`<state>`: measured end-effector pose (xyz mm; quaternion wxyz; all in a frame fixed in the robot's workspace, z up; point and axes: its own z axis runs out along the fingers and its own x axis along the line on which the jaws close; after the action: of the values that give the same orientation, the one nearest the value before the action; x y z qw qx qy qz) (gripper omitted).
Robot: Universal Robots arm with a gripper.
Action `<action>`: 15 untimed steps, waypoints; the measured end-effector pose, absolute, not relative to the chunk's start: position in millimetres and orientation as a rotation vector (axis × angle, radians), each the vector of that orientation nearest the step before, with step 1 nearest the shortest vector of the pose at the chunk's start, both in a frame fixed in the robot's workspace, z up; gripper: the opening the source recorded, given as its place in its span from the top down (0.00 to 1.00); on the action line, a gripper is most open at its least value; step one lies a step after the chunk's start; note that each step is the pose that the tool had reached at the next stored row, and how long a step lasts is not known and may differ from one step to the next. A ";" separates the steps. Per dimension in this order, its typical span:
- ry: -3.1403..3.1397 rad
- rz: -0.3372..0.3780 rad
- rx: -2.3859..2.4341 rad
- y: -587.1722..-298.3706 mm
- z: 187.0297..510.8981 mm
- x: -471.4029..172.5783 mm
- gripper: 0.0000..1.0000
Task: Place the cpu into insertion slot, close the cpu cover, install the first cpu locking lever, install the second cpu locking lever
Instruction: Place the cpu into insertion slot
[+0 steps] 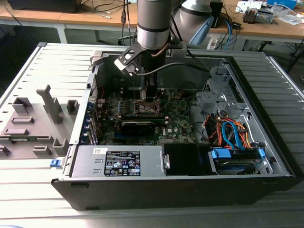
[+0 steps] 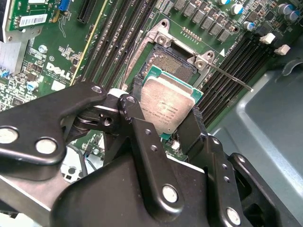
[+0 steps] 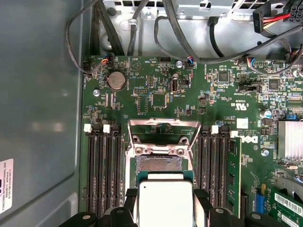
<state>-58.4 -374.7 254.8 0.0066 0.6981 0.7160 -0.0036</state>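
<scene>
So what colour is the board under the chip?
The motherboard is green, clearest in the first wrist view.

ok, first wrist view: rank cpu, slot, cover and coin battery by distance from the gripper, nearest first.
1. cpu: clamped in the gripper.
2. slot: just beyond the cpu, uncovered.
3. cover: flipped open, past the slot.
4. coin battery: farthest, well past the cover and off to one side.

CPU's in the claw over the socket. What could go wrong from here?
1. The cpu, pinched by its edges in the claw, hangs over the insertion slot; coming down skewed could damage the slot's contacts.
2. The cpu cover stands raised at the slot's edge; the claw might catch it.
</scene>
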 end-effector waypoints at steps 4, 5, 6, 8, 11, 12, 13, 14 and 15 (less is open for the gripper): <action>2.240 -0.011 2.184 -374.7 253.9 -58.3 0.45; 2.240 -0.011 2.184 -374.7 253.5 -58.3 0.45; 2.240 -0.011 2.184 -374.7 253.2 -58.3 0.45; 2.240 -0.011 2.184 -374.7 252.6 -58.4 0.45; 2.240 -0.011 2.184 -374.7 251.7 -58.3 0.45; 2.240 -0.011 2.184 -374.7 251.4 -58.3 0.45; 2.240 -0.011 2.184 -374.7 251.3 -58.4 0.45; 2.240 -0.011 2.184 -374.7 251.0 -58.4 0.45; 2.240 -0.011 2.184 -374.7 250.9 -58.4 0.45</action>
<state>-58.4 -374.7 250.9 0.0066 0.6981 0.7160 -0.0036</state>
